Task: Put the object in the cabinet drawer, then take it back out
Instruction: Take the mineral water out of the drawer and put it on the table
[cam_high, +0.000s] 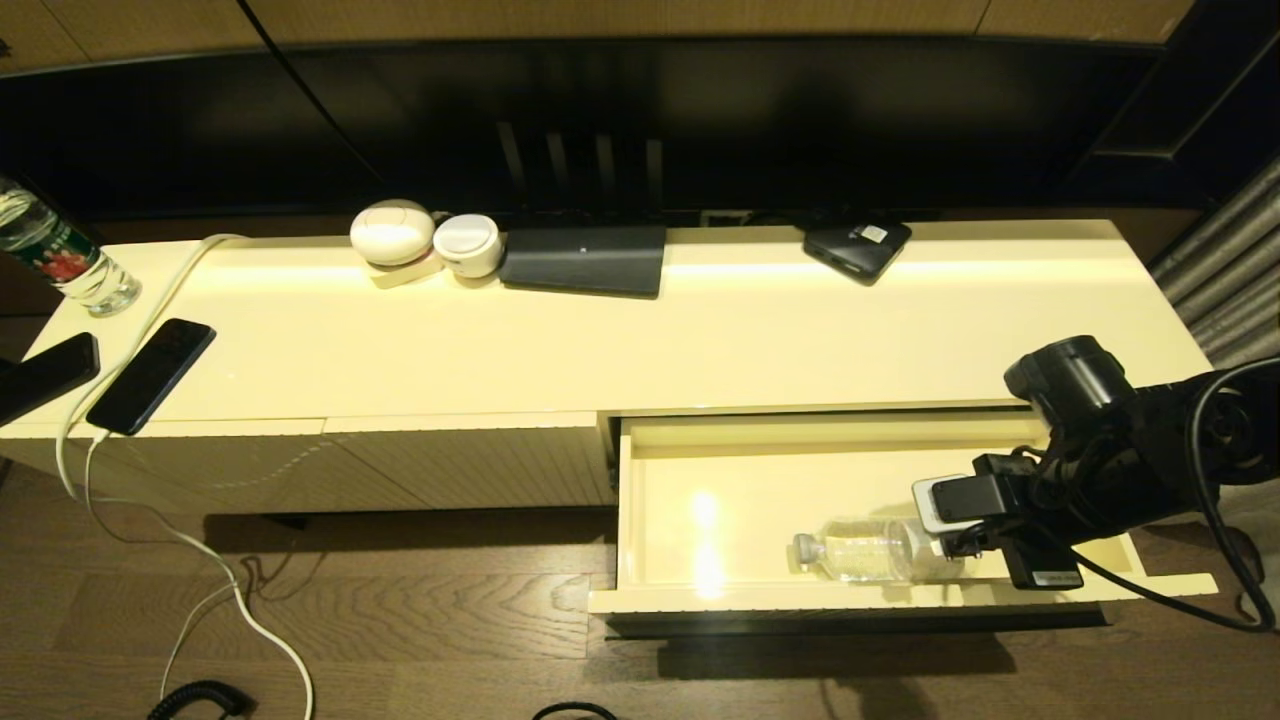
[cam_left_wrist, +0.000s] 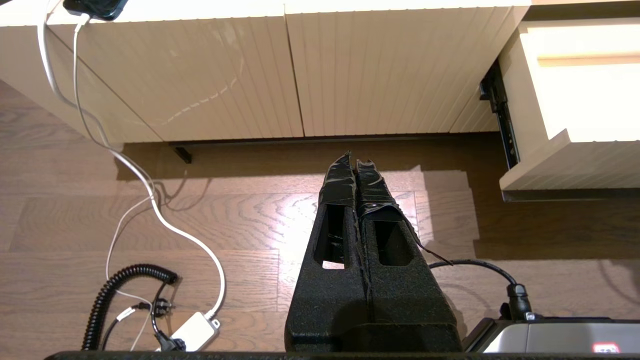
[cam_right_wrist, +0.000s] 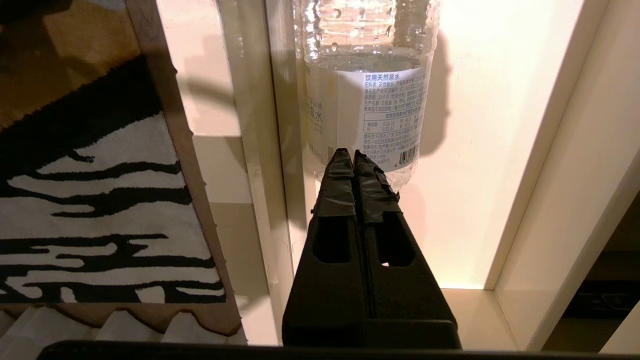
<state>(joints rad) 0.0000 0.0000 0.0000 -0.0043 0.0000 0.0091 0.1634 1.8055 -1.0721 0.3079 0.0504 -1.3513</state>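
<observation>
Two phones (cam_high: 150, 375) sit at the cabinet top's (cam_high: 700, 330) 9 o'clock end, one of them on a white cable (cam_high: 215, 570) that trails down onto the wood floor (cam_high: 400, 620). Behind them at about 10 o'clock stands a labelled bottle (cam_high: 60, 255). Along the back edge, around 12, are two round white gadgets (cam_high: 425, 238) and a flat dark box (cam_high: 585, 260), with a dark TV (cam_high: 640, 120) on the wall above.

The drawer (cam_high: 680, 480) is pulled out at about 4 o'clock, glossy cream inside with a lamp glare on it. The bottle (cam_high: 870, 550) lies on its side in there, near the front wall, cap pointing toward 9 o'clock.

The right gripper (cam_right_wrist: 354, 157) is inside the drawer with its fingers pressed together, tips right at the bottle's base end, not wrapped around it. I can't tell if they actually touch it.

The left gripper (cam_left_wrist: 352, 160) hangs over the floor in front of the ribbed panels (cam_left_wrist: 250, 75), fingers clenched on nothing.
</observation>
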